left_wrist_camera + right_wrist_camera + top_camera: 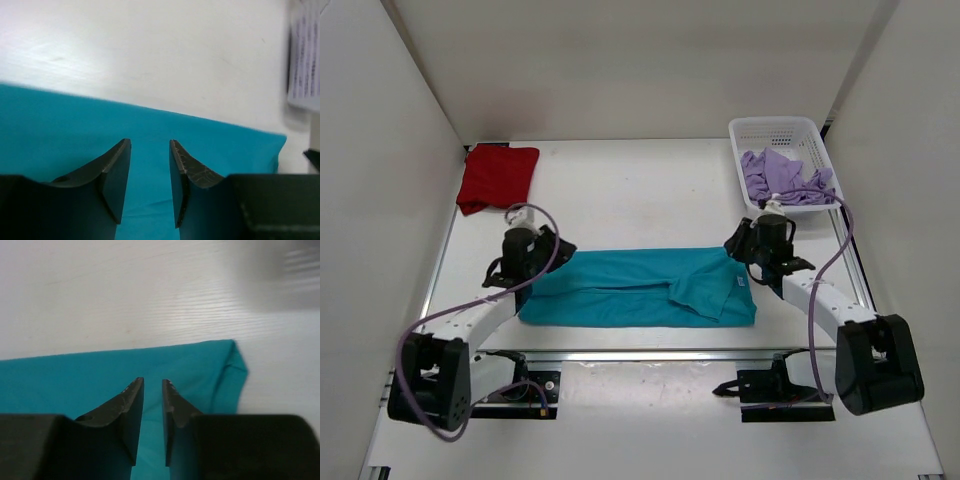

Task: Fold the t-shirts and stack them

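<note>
Teal shirt [60, 130] under L pincer [148, 145]

The white bench [640, 190] carries three things. A folded red shirt [498, 176] lies at 10 o'clock, near the corner. A teal shirt [620, 290] lies spread in a long flat band toward 6 o'clock. A white mesh basket [772, 130] stands at 2 o'clock, well apart from both.
</note>
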Controlling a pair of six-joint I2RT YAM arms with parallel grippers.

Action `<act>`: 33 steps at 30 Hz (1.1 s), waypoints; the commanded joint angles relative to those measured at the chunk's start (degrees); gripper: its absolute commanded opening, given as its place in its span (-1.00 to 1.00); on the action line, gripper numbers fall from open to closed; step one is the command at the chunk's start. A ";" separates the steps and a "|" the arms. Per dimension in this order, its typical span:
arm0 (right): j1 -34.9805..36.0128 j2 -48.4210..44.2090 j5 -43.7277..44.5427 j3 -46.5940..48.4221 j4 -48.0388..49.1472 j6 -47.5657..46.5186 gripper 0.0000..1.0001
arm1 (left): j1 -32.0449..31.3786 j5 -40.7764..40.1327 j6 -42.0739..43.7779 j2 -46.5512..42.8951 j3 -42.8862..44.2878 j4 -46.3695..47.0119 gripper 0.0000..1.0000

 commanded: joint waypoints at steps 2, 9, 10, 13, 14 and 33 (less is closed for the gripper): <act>8.57 -1.34 5.87 0.49 -4.62 -2.21 -0.76 | -14.42 -8.27 10.44 -3.42 7.00 -7.97 -0.05; 20.45 7.88 4.36 -0.30 -6.74 -0.27 -0.88 | -16.20 0.51 9.05 -5.43 2.27 -6.49 -0.02; 20.02 10.08 2.36 0.04 -6.04 -0.18 -0.88 | -16.63 0.96 8.78 -5.53 1.48 -6.66 0.00; 16.24 18.67 -3.10 5.65 -4.19 -0.70 -0.97 | -17.86 3.16 9.48 -5.44 2.61 -6.75 0.02; 15.19 21.58 -3.11 10.63 -4.01 -1.40 -1.00 | -18.48 3.59 10.26 -4.92 3.31 -7.53 0.03; 19.29 35.64 -9.96 60.07 -18.00 -6.87 -0.03 | -13.74 7.89 9.48 -8.60 0.07 -9.74 0.11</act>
